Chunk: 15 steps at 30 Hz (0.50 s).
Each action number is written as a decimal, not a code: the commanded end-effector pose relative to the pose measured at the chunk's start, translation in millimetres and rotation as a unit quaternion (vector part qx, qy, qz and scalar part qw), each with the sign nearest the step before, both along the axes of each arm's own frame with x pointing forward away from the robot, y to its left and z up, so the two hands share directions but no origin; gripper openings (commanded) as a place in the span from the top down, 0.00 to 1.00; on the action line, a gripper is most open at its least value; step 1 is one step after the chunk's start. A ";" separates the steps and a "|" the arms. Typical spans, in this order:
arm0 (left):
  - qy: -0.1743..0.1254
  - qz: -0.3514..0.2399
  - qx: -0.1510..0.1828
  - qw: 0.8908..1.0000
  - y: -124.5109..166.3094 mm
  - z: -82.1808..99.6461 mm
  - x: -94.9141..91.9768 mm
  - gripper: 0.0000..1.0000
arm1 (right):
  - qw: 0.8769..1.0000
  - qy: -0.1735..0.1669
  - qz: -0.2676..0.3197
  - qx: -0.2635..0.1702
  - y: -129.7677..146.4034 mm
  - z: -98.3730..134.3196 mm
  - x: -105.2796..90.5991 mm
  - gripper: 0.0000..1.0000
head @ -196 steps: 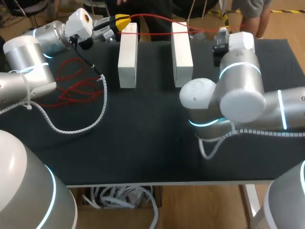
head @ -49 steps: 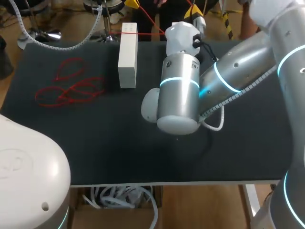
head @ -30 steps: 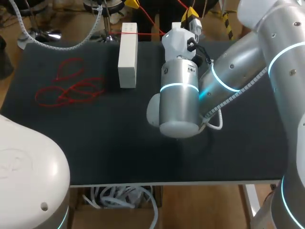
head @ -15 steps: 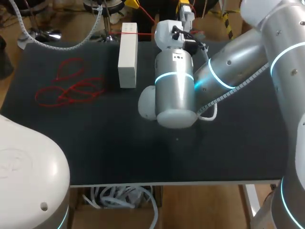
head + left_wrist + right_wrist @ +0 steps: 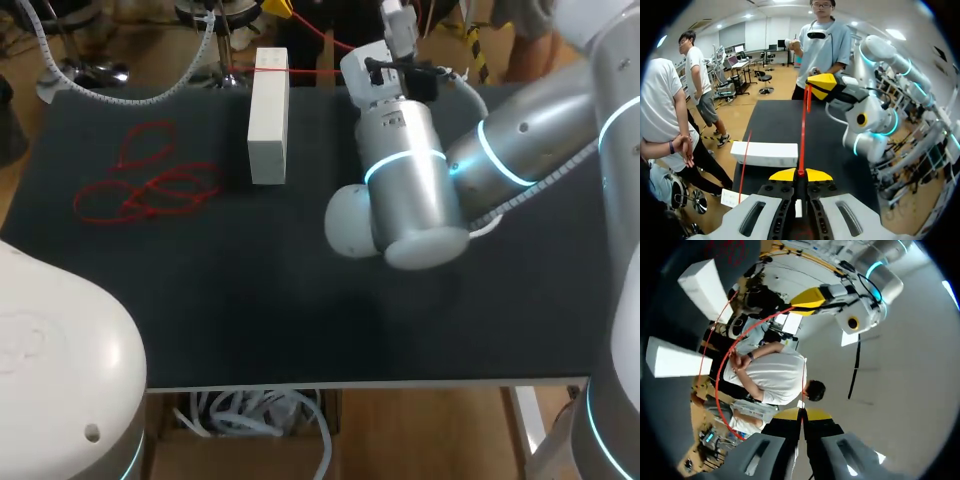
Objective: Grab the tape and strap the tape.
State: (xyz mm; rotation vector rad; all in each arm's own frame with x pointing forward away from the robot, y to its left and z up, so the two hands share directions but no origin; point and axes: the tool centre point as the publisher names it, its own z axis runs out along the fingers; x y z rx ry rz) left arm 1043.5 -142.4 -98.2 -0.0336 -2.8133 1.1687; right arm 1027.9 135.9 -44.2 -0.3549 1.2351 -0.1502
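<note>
The tape is a thin red strap. A taut length of it (image 5: 802, 130) runs from my left gripper (image 5: 800, 174), which is shut on it, straight to my right gripper (image 5: 816, 84). In the right wrist view my right gripper (image 5: 801, 414) is shut on the strap, which loops (image 5: 722, 370) away to the left gripper (image 5: 810, 296). Both grippers hang above the table's far edge; the left one's yellow tip (image 5: 277, 8) shows there. More red tape (image 5: 145, 185) lies in a loose pile on the left of the table.
A white block (image 5: 267, 115) stands near the far edge with a red strand across its far end. A second white block (image 5: 675, 360) shows only in the wrist views; my right arm (image 5: 410, 190) covers it in the head view.
My right arm has swung: its elbow went left, then back right, and its gripper moved out over the far edge. The left gripper rose a little and turned.
</note>
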 end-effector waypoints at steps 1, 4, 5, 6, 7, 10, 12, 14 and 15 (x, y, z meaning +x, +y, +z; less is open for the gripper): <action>0.001 0.000 0.002 1.000 -0.1 1.0 0.2 1.00 | 1.000 0.002 -0.005 -0.028 6.2 2.4 -1.3 1.00; 0.001 0.000 0.002 1.000 -0.1 1.0 0.2 1.00 | 0.999 0.006 -0.012 -0.034 14.7 0.5 -3.8 1.00; 0.001 0.000 0.002 1.000 -0.1 1.0 0.2 1.00 | 0.999 0.008 -0.014 -0.035 17.0 -0.1 -4.6 1.00; 0.001 0.000 0.002 1.000 -0.1 1.0 0.2 1.00 | 0.999 0.010 -0.016 -0.035 19.3 -0.7 -5.3 1.00; 0.001 0.000 0.002 1.000 -0.1 1.0 0.2 1.00 | 0.999 0.012 -0.017 -0.035 21.7 -1.3 -6.4 1.00; 0.001 0.000 0.002 1.000 -0.1 1.0 0.2 1.00 | 0.999 0.014 -0.017 -0.036 29.4 -4.3 -10.3 1.00; 0.001 0.000 0.002 1.000 -0.1 1.0 0.2 1.00 | 0.999 0.012 -0.020 -0.040 34.1 -6.8 -12.0 1.00; 0.001 0.000 0.002 1.000 -0.1 1.0 0.2 1.00 | 0.998 0.008 -0.028 -0.051 39.6 -9.9 -12.0 1.00; 0.001 0.000 0.002 1.000 -0.1 1.0 0.2 1.00 | 0.998 0.007 -0.031 -0.053 42.7 -10.9 -11.3 1.00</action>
